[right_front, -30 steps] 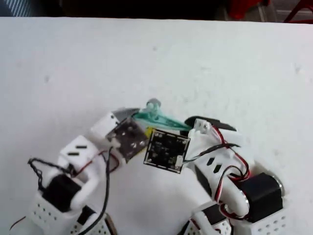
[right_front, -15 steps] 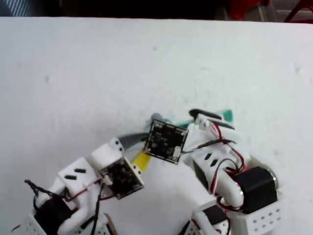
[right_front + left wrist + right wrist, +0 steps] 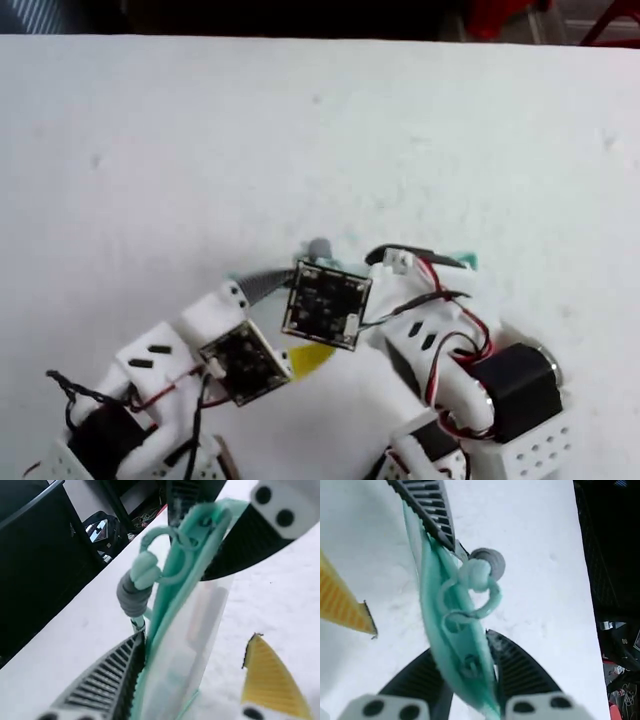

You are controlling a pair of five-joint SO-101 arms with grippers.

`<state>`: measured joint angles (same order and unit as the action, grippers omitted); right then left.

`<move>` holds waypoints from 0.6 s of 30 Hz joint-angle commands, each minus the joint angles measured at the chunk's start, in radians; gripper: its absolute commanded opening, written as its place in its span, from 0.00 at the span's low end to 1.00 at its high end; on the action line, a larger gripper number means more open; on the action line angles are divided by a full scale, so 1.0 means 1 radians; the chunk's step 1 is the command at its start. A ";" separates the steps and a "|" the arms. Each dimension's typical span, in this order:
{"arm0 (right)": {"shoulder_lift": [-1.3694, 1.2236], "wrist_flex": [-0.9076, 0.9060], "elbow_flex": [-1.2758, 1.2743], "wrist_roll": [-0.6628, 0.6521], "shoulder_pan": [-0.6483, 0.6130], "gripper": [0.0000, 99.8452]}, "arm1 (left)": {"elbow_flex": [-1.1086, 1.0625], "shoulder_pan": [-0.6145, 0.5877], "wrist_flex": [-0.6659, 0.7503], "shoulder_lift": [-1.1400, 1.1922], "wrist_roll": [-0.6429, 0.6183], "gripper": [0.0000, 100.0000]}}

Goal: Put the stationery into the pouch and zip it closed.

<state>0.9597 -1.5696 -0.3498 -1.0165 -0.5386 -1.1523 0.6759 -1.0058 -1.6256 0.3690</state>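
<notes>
Both arms lean inward (wrists nearly meeting); left gripper (image 3: 195,642) parted, right gripper (image 3: 460,645) clamped.

High view: clear plastic pouch with mint-green zip edge (image 3: 462,262) lies mostly under two dark square wrist camera boards (image 3: 322,303), with a mint sliver showing. Both white arms (image 3: 150,370) are cut off by the lower edge.

Left wrist view: stationery (image 3: 202,610) inside is a blurred pinkish and dark smear, kind not readable. The pouch bottom and the roots of the left gripper (image 3: 195,640) run off-frame. Zip state cannot be told, and the slider near the grey bead pull (image 3: 134,592) is unclear.

Right wrist view: the right gripper (image 3: 462,645) pinches and covers the pouch edge, and the pouch end is off-frame.
</notes>
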 commanded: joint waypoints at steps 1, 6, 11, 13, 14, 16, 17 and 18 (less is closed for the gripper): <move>-0.005 0.035 0.000 -0.008 0.002 0.02 | 0.012 -0.065 -0.009 -0.001 0.008 0.33; -0.007 0.035 0.000 -0.031 0.005 0.02 | 0.017 -0.133 -0.006 -0.001 0.017 0.33; -0.015 0.038 0.000 -0.031 0.005 0.02 | 0.035 -0.222 0.017 -0.001 0.017 0.33; -0.015 0.050 -0.002 -0.029 0.005 0.02 | 0.014 -0.222 0.044 -0.001 0.034 0.33; -0.015 0.050 -0.002 -0.029 0.005 0.02 | -0.006 -0.214 0.072 -0.001 0.054 0.33; -0.015 0.048 -0.002 -0.029 0.001 0.02 | -0.049 -0.188 0.144 0.001 0.072 0.33; -0.015 0.045 -0.002 -0.029 -0.002 0.02 | -0.064 -0.170 0.181 0.002 0.066 0.33; -0.015 0.045 -0.002 -0.029 -0.002 0.02 | -0.078 -0.159 0.215 0.004 0.054 0.33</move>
<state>0.9582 -1.5436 -0.3498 -1.0334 -0.5432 -1.1968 0.4718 -0.9229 -1.6241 0.4212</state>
